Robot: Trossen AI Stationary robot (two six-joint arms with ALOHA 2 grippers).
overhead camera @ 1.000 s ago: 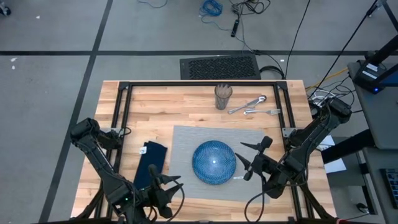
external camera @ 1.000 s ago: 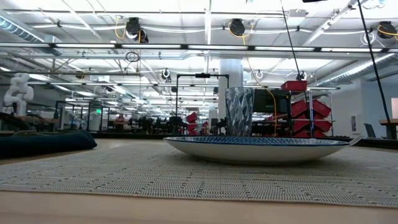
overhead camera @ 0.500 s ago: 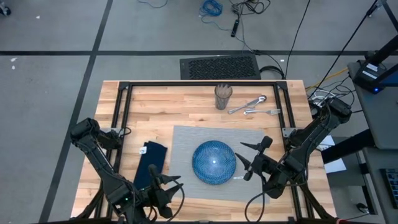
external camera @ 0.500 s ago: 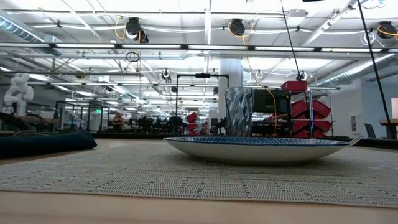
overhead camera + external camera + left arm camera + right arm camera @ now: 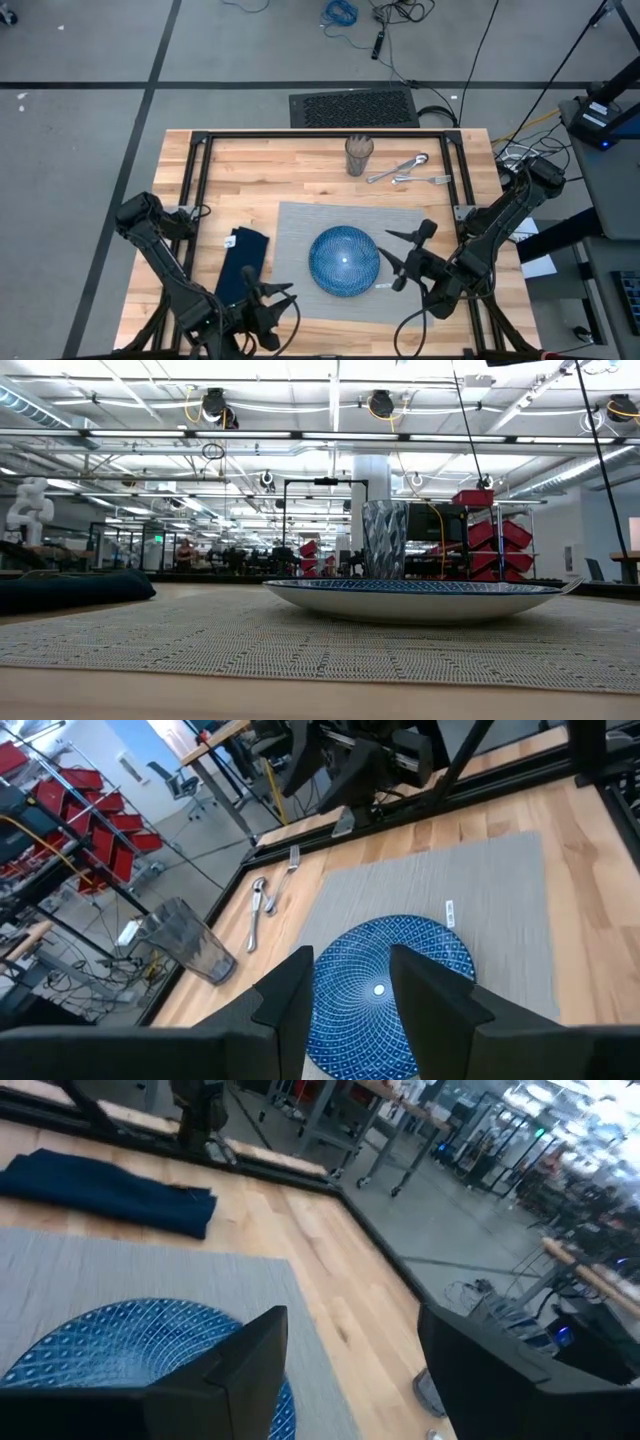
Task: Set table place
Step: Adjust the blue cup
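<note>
With the plate already on the grey mat mid-desk, I'd send the right gripper, empty and half open beside the plate, to the cutlery at the far edge; the left gripper, part open and empty, waits by the napkin.

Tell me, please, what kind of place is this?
Probably a robotics lab or workshop: a grey floor with loose cables, red parts bins on shelving, and rows of workbenches under ceiling lights.
</note>
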